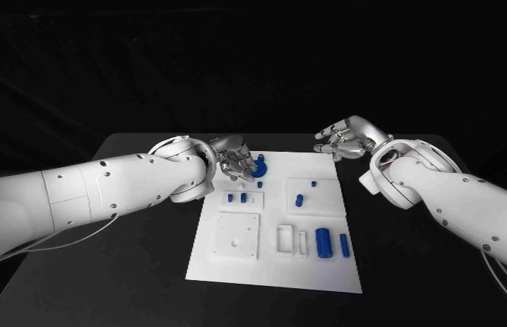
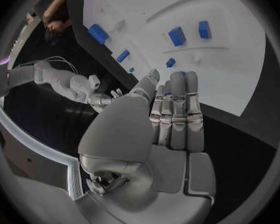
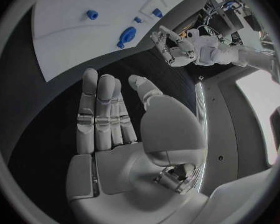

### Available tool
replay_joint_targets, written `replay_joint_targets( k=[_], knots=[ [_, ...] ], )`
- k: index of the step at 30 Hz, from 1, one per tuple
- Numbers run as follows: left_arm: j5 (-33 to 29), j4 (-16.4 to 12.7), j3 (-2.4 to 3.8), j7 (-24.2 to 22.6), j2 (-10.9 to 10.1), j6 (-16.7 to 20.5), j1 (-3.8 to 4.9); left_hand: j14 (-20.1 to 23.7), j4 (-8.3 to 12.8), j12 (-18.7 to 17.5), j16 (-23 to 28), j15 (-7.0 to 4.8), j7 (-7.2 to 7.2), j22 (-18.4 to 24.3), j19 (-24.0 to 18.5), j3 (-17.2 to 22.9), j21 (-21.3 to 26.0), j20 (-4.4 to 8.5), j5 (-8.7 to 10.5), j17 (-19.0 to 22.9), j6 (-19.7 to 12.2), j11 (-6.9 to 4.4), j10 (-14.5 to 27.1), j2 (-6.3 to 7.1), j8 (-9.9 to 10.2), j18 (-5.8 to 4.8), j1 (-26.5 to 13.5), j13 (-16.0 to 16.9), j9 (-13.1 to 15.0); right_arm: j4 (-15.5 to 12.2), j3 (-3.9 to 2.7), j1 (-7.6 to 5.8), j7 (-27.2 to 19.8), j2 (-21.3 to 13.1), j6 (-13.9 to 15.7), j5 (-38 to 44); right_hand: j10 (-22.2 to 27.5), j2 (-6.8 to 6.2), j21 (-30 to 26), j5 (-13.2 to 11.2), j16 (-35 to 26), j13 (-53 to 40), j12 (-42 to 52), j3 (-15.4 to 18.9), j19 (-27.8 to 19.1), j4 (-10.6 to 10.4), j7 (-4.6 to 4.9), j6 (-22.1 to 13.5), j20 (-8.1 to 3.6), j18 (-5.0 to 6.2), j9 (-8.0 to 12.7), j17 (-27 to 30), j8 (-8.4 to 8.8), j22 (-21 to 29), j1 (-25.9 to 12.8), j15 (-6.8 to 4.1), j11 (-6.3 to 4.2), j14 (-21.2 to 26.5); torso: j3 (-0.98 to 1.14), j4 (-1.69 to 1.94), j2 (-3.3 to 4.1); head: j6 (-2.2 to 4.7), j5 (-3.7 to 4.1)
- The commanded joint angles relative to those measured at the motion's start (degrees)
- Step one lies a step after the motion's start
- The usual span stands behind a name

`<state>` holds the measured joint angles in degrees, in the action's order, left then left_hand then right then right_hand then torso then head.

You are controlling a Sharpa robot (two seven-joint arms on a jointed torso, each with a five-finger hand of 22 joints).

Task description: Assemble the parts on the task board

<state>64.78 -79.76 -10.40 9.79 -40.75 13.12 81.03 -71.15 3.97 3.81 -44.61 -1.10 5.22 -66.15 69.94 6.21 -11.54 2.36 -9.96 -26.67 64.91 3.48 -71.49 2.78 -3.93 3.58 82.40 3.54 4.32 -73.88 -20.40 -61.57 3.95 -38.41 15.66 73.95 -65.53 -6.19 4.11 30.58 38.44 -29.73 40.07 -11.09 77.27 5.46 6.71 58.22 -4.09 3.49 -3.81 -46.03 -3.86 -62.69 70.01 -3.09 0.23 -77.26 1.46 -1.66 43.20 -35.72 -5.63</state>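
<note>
Black table [image 1: 138, 268], white board [image 1: 277, 228] at centre.

Head view: left hand [image 1: 234, 164] at board's far left corner, fingers over blue ring-shaped part [image 1: 258, 168]; whether it grips part, cannot tell. Right hand [image 1: 346, 140] open, fingers spread, off board's far right corner, holding nothing. Blue pegs [image 1: 330, 243] lie near board's near edge, long axis running away from robot.

Left wrist view: fingers [image 2: 177, 115] straight, side by side, over board's edge; blue part just past fingertips.

Right wrist view: palm bare, fingers extended; ring part [image 3: 126, 36] ahead, near left hand. Left hand nearer, likely the one to pick.

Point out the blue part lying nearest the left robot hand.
The round blue part at the board's far-left corner, right beside the left robot hand; the other blue pieces lie nearer the robot.
</note>
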Motion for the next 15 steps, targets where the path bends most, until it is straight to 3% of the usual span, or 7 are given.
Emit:
replay_joint_targets(
  k=[1, 6, 15],
  knots=[
    [7.2, 1.0, -0.62, -8.4, 1.1, 3.2, -0.07, -0.3, 0.7, -0.3, -0.7, 0.10, -0.40, -1.6, 0.3, 0.3, -0.7, -0.06, -0.19, 0.0, -0.7, 0.29, 1.4, 0.13, 0.3, 0.96, 0.5, -0.1, -0.3, -0.1, -0.02, 0.03, -0.8, 0.1, 0.1, -0.2, -0.2, 0.16, -0.1, -0.3, -0.3, 0.1, -0.2, -0.4, -0.1, -0.1, 0.05, -0.1, -0.02, -0.40, 0.1, 0.1, 0.28, 0.1, 0.4, 0.02, 0.08, 0.3, -0.11, 0.02, 0.06, 0.16, 0.18],
    [10.8, 2.1, -1.38, -9.3, 2.7, 3.5, -0.22, -0.6, 1.3, -0.4, -1.4, -0.05, -0.45, -3.5, 0.4, 1.1, -1.3, -0.10, -0.09, 0.4, -3.2, 0.63, 3.5, 0.74, 0.3, 1.30, 0.1, -0.1, -0.5, -0.1, -0.02, 0.03, -0.8, 0.3, 0.1, -0.2, -0.2, 0.17, -0.1, -0.3, -0.4, 0.2, -0.3, -0.4, -0.1, -0.1, 0.06, -0.1, -0.03, -0.40, 0.1, 0.2, 0.29, 0.3, 0.4, 0.02, 0.08, 0.2, -0.05, -0.03, 0.03, 0.11, 0.05],
    [15.9, 5.4, -1.67, -9.8, 5.5, 1.9, -0.44, -0.6, 1.6, -0.4, -1.9, -0.15, -0.21, -5.8, 0.5, 2.1, -0.7, -0.07, -0.12, 1.3, -2.7, 0.89, 5.4, 1.34, 0.3, 1.26, -0.6, -0.1, -0.5, -0.1, -0.02, 0.03, -0.8, 0.6, 0.0, -0.2, -0.2, 0.18, -0.1, -0.3, -0.5, 0.2, -0.3, -0.5, -0.1, -0.1, 0.07, -0.2, -0.03, -0.40, 0.1, 0.3, 0.29, 0.4, 0.3, 0.02, 0.08, 0.2, -0.02, -0.08, 0.01, 0.20, -0.03]
  ],
)
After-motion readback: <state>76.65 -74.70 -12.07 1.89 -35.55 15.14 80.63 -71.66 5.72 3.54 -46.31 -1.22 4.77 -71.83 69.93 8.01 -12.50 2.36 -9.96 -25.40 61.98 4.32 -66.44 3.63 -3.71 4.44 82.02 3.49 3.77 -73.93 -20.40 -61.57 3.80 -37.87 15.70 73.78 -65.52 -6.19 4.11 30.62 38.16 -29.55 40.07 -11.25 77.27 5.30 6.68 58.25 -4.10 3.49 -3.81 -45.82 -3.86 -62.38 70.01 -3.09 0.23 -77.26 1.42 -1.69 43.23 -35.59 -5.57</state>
